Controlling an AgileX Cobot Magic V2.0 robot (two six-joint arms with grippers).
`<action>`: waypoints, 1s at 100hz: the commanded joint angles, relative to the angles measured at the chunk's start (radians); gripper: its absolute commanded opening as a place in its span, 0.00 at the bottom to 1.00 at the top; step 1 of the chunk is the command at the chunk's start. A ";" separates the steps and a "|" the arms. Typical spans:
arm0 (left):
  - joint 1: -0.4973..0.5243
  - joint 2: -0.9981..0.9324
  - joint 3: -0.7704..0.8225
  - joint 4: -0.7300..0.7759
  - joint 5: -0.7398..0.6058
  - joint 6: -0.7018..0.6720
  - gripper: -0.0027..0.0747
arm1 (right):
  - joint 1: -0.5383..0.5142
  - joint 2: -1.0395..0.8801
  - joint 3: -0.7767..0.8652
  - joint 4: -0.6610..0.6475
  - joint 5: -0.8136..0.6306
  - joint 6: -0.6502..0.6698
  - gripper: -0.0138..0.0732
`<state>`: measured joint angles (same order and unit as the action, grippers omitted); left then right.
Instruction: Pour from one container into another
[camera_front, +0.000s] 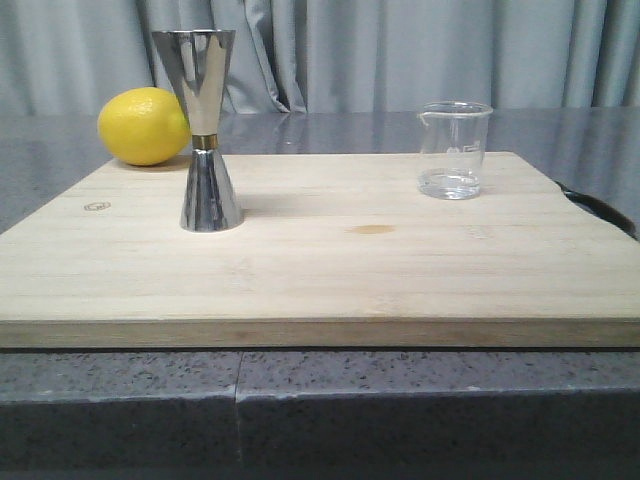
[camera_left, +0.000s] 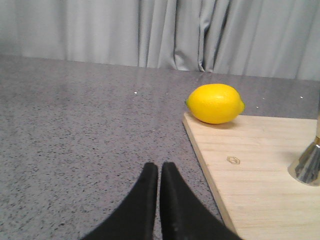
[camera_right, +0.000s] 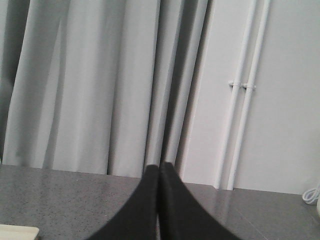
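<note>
Lemon (camera_front: 144, 125) behind jigger (camera_front: 205, 130) | beaker (camera_front: 453, 150) unobstructed | left pincer (camera_left: 159, 170), right pincer (camera_right: 159, 170) closed, empty

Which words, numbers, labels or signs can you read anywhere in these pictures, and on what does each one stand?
No text can be read.
Glass beaker: faint white printed marks, too blurred to read.
Wooden board: a small burned-in hexagon mark near its left corner, a sign, not letters.
Steel jigger and lemon: no markings visible.

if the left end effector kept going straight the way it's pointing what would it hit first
Probably nothing nearby: the shut left end effector points over bare countertop toward the curtain. The lemon and cutting board lie off to one side.
</note>
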<state>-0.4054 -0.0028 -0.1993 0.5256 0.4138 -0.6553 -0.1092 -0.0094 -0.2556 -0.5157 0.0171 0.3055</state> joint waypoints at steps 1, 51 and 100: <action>0.081 0.007 0.002 -0.178 -0.178 0.208 0.01 | -0.003 -0.020 -0.024 -0.002 -0.059 -0.001 0.07; 0.366 -0.028 0.243 -0.419 -0.456 0.374 0.01 | -0.003 -0.020 -0.024 -0.002 -0.059 -0.001 0.07; 0.366 -0.028 0.241 -0.544 -0.440 0.401 0.01 | -0.003 -0.020 -0.024 -0.002 -0.059 -0.001 0.07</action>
<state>-0.0421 -0.0028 0.0048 0.0000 0.0412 -0.2582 -0.1092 -0.0094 -0.2534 -0.5157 0.0188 0.3055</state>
